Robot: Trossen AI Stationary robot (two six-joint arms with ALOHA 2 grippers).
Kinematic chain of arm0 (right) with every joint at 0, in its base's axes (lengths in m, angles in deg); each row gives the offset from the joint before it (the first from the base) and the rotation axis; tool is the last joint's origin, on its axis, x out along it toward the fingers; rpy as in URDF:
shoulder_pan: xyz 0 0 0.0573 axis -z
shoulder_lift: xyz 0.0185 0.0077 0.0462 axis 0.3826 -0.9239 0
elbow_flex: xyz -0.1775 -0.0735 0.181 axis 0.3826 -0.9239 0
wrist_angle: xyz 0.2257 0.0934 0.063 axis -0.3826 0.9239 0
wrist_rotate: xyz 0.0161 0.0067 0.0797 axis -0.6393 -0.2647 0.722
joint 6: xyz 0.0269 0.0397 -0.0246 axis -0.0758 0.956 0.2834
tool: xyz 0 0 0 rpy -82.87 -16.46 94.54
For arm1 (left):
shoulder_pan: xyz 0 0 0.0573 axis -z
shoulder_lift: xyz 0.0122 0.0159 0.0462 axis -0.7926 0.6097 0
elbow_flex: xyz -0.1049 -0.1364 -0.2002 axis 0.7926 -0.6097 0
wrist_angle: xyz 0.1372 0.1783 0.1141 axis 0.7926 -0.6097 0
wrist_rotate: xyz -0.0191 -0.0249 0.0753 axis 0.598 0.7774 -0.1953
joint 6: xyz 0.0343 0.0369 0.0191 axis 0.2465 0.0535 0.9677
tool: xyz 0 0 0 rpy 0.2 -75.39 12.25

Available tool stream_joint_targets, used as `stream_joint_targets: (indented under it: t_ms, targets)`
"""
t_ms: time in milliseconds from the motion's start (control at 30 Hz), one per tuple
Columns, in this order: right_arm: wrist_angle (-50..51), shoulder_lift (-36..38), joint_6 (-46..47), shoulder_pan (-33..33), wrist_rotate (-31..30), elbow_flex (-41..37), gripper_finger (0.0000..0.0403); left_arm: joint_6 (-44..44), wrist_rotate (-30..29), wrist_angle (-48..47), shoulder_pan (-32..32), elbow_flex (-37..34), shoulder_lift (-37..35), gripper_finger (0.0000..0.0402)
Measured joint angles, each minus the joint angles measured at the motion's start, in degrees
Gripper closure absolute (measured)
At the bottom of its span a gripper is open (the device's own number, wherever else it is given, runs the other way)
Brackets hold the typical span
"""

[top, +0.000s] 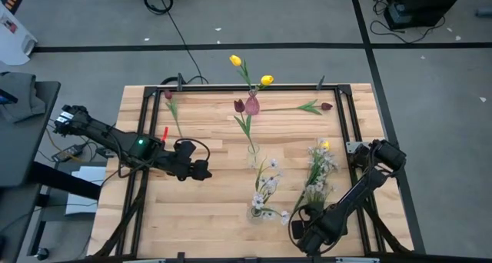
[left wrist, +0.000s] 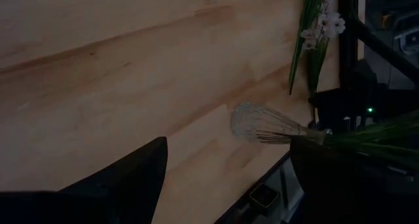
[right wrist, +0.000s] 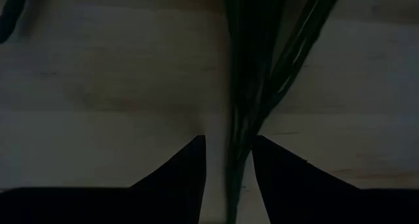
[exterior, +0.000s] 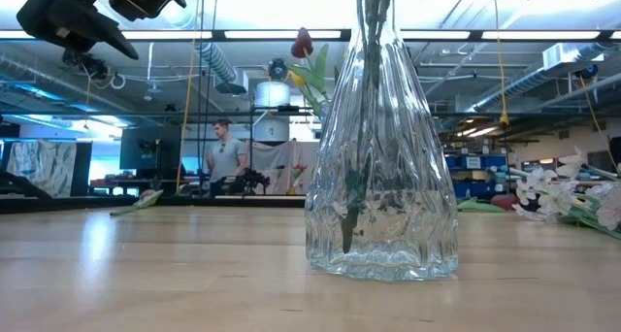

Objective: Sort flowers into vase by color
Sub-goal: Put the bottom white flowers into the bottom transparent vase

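A spray of white blossoms (top: 318, 171) lies on the table at the near right, its green stem (right wrist: 237, 145) running toward the near edge. My right gripper (top: 300, 226) points down over that stem end, closing, with one finger on either side (right wrist: 229, 144) and a gap showing beside the stem. Two clear vases and a pink one stand in a row. The near vase (top: 257, 209) holds white blossoms, the middle vase (top: 252, 157) a dark red tulip, and the far vase (top: 252, 104) yellow tulips. My left gripper (top: 204, 171) hangs open above the table's left half.
A dark red tulip (top: 311, 107) lies at the far right and another (top: 171, 103) at the far left. A yellow bloom (top: 325, 145) shows at the loose spray's far end. A black frame (top: 346, 117) rims the table. A person (exterior: 225, 155) stands in the room beyond.
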Motion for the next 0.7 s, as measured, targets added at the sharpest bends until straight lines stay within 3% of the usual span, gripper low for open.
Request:
stream_joint_targets:
  t_ms: [400, 700]
  targets:
    - [-0.07, -0.06, -0.48, -0.02, -1.32, -1.28, 0.0275, 0.04, 0.07, 0.33, 0.00, 0.00, 0.00, 0.0076]
    - [-1.85, 0.07, -1.11, 0.00, -2.19, -1.90, 0.0339, 0.07, 0.04, 1.76, 0.00, 0.00, 0.00, 0.0076]
